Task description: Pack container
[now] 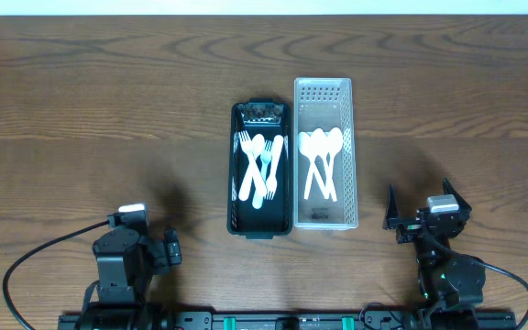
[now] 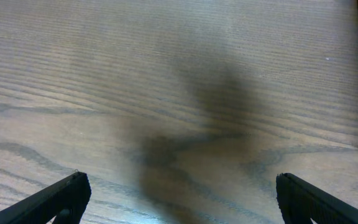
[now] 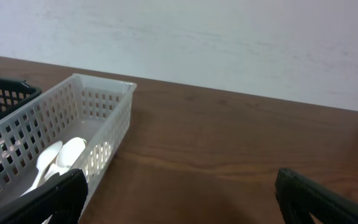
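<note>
one: where's the packing at?

two: the black slotted plastic basket [image 1: 235, 174] sits mid-counter, with white plastic forks and spoons [image 1: 260, 167] lying lengthwise in it. touching its right side is the white perforated plastic basket [image 1: 323, 92], which has only white plastic spoons [image 1: 320, 158] in it, bowls toward the far end.

one: why side by side like that?

two: my guess is sorting. long walls together keep any carry between them short, and laying the cutlery lengthwise lets it sit flat.

one: and the arms?

two: both are low at the near edge of the brown wooden counter [image 1: 81, 110], well apart from the baskets. the left claw [image 2: 180, 186] is spread wide over bare wood, with nothing between its fingers. the right claw [image 3: 179, 186] is just as wide and empty. it faces bare counter to the right of the white basket, and that basket is the nearer of the two for it.

one: progress?

two: hard to say. nothing lies loose on the counter, so either it's done or a transfer between baskets hasn't begun.
</note>
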Tool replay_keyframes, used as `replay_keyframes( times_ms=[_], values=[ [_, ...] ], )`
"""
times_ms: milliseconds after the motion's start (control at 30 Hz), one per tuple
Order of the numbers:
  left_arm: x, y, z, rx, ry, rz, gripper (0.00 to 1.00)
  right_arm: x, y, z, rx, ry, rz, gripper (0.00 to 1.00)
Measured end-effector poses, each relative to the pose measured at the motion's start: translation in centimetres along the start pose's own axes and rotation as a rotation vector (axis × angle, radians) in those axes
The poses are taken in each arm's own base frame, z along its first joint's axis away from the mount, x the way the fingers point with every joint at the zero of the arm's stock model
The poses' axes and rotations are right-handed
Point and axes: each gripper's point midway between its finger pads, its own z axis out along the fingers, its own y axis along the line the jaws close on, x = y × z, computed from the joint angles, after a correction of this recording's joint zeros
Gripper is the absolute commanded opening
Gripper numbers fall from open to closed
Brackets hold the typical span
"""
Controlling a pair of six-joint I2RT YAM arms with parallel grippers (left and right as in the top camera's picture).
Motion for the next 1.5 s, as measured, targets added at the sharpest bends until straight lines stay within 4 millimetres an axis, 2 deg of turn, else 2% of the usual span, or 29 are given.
replay_keyframes(
  times_ms=[233, 300, 467, 600, 700, 867, 1500],
  values=[
    [-1.4, 0.0, -1.1, 0.009, -0.107, -0.011, 0.98, 0.0, 0.0, 0.0, 0.0, 0.0, 0.0, 0.99],
    [-3.1, 0.0, -2.0, 0.019, -0.212, -0.025, 0.98, 0.0, 0.0, 0.0, 0.0, 0.0, 0.0, 0.99],
    [-9.8, -0.2, -5.5, 0.053, -0.593, -0.074, 0.98, 0.0, 0.0, 0.0, 0.0, 0.0, 0.0, 0.99],
    [-11.8, -0.5, -5.6, 0.074, -0.738, -0.083, 0.98, 0.0, 0.0, 0.0, 0.0, 0.0, 0.0, 0.99],
    [-11.5, -1.1, -4.0, 0.092, -0.761, -0.074, 0.98, 0.0, 0.0, 0.0, 0.0, 0.0, 0.0, 0.99],
    [-8.4, -1.9, -0.1, 0.114, -0.653, -0.052, 0.98, 0.0, 0.0, 0.0, 0.0, 0.0, 0.0, 0.99],
    [-8.5, -2.2, -0.2, 0.141, -0.652, -0.064, 0.98, 0.0, 0.0, 0.0, -0.001, -0.001, 0.0, 0.99]
  ],
)
